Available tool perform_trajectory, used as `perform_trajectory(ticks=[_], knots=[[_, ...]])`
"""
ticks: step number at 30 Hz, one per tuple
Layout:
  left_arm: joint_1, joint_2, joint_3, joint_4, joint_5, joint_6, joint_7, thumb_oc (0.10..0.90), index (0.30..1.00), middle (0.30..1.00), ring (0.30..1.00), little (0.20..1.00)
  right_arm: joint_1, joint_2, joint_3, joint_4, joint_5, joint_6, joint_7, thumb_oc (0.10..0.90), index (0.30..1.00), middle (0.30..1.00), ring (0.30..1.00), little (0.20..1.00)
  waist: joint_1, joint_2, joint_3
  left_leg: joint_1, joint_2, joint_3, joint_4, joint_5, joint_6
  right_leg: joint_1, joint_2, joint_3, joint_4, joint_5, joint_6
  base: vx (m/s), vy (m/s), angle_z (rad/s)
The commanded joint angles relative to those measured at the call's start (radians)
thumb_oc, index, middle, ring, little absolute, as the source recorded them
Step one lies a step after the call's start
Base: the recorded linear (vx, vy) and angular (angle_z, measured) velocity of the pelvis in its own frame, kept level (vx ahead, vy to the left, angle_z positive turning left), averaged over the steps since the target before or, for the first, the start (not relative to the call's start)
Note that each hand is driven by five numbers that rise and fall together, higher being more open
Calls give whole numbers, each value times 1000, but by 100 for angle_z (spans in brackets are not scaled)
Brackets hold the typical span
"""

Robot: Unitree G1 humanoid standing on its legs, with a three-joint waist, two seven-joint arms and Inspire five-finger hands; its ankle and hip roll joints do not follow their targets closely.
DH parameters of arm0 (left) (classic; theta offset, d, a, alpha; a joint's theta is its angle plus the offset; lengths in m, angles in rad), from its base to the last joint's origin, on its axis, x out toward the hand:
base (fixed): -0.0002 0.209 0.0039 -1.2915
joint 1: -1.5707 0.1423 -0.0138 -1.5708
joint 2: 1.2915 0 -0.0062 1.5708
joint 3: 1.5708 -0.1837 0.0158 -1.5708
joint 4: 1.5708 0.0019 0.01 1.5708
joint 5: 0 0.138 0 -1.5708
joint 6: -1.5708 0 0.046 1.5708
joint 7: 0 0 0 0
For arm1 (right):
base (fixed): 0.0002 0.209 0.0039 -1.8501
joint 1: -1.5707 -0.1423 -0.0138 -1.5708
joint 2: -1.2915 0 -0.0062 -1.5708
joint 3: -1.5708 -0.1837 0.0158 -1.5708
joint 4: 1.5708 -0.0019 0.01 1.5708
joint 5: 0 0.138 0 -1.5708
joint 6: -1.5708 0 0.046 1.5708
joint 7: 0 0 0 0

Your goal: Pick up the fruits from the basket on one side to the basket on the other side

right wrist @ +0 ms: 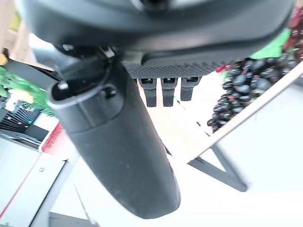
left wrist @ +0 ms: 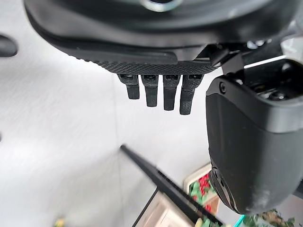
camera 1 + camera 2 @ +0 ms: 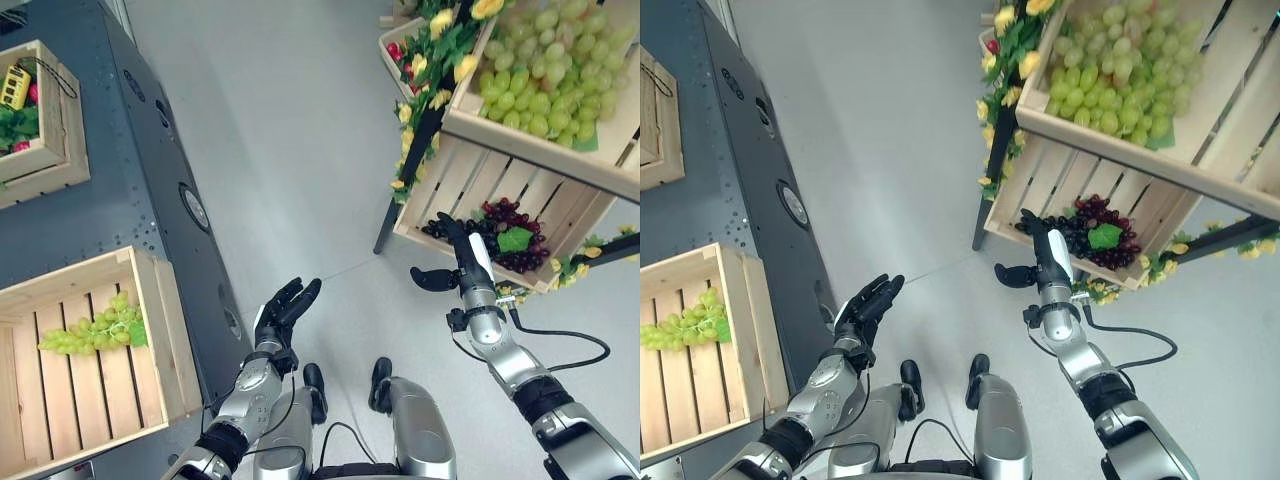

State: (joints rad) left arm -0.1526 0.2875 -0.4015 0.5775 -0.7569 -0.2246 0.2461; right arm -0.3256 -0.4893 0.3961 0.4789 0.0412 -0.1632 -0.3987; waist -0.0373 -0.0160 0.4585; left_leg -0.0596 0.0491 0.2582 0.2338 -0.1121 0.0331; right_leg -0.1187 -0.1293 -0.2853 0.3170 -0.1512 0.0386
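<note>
R hand [image 3: 462, 262] was raised at the near edge of the lower crate [image 3: 452, 185] on the right-side rack, fingers straight and pointing into it, thumb stuck out to the left; it held nothing. Fingertips were over or just touching the dark grapes [image 3: 505, 238] in that crate, can't tell which from the head cams. R wrist view showed what the head cams didn't: fingers [image 1: 163, 92] extended and bare, w/ the dark grapes [image 1: 246, 87] just beside them, apart from the palm, plus the crate's slanted front rail running under the bunch.

L hand [image 3: 283, 312] hung over bare floor between the two sides, near the robot, fingers loosely spread and relaxed, nothing in it. L wrist view confirmed: fingers [image 2: 158, 92] straight, grey floor past them, and a corner of a far box w/ red fruit [image 2: 203, 184], which the head cams showed as a small box behind the yellow flowers [image 3: 428, 52].

Upper crate [image 3: 560, 135] on the rack held a heap of green grapes [image 3: 545, 70]. On the left, a wooden crate [image 3: 150, 330] sat on a dark counter [image 3: 120, 190] w/ one green grape bunch [image 3: 95, 328] lying in it. L eye view also caught a second crate [image 3: 55, 165] further back on the counter w/ a yellow item [image 3: 15, 87] and greenery; R eye view cut most of that off.
</note>
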Motion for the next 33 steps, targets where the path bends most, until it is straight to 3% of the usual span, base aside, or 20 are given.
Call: perform_trajectory(ticks=[1,12,16,24,29,30,31,32,33], knots=[[57,-5,-6,-48,155,-62,34,800,900,900,900,900,39,1,-9,-35,-56,-140,-21,800,900,900,900,900,25,11,-169,53,15,-28,-47,-43,-19,110,-30,27,-124,22,12,97,-11,20],[117,70,76,-55,354,-4,113,800,900,900,900,900,157,75,55,-85,15,-130,108,800,900,900,900,900,95,28,-254,132,-12,-113,-225,30,-31,205,-19,-25,-249,60,31,59,-18,21],[99,115,91,-54,495,51,158,800,900,900,900,900,142,90,98,-89,109,-84,267,800,900,900,900,900,138,34,-264,139,-15,-155,-316,88,-54,234,-12,-68,-311,84,35,-18,-81,39],[126,171,148,-38,590,84,178,800,900,900,900,900,141,96,153,-90,249,-27,353,800,900,900,900,900,198,26,-272,123,-15,-200,-315,113,-64,259,-7,-129,-304,61,18,9,-91,31],[153,182,184,-38,659,67,224,800,900,900,900,900,129,106,162,-83,254,-12,383,800,900,900,900,900,221,27,-258,89,-9,-225,-287,126,-86,265,6,-131,-306,49,-5,31,-72,10],[147,187,188,-47,673,71,227,800,900,900,900,900,128,100,163,-91,252,-12,377,800,900,900,900,900,224,28,-251,64,-10,-219,-279,133,-90,264,7,-134,-306,50,-6,-41,-41,3],[136,193,191,-49,683,72,216,800,900,900,900,900,130,93,163,-98,256,-16,367,800,900,900,900,900,217,29,-243,47,7,-159,-262,135,-96,262,4,-156,-301,46,-7,-109,-25,18],[102,203,182,-34,700,65,189,800,900,900,900,900,138,87,155,-104,267,-21,336,800,900,900,900,900,188,25,-232,29,56,-4,-201,129,-106,257,-13,-213,-283,42,-9,-128,24,55],[66,208,166,-9,714,67,183,800,900,900,900,900,141,85,151,-104,268,-20,322,800,900,900,900,900,172,24,-222,17,64,28,-183,124,-108,254,-23,-236,-269,41,-8,-89,50,98]])
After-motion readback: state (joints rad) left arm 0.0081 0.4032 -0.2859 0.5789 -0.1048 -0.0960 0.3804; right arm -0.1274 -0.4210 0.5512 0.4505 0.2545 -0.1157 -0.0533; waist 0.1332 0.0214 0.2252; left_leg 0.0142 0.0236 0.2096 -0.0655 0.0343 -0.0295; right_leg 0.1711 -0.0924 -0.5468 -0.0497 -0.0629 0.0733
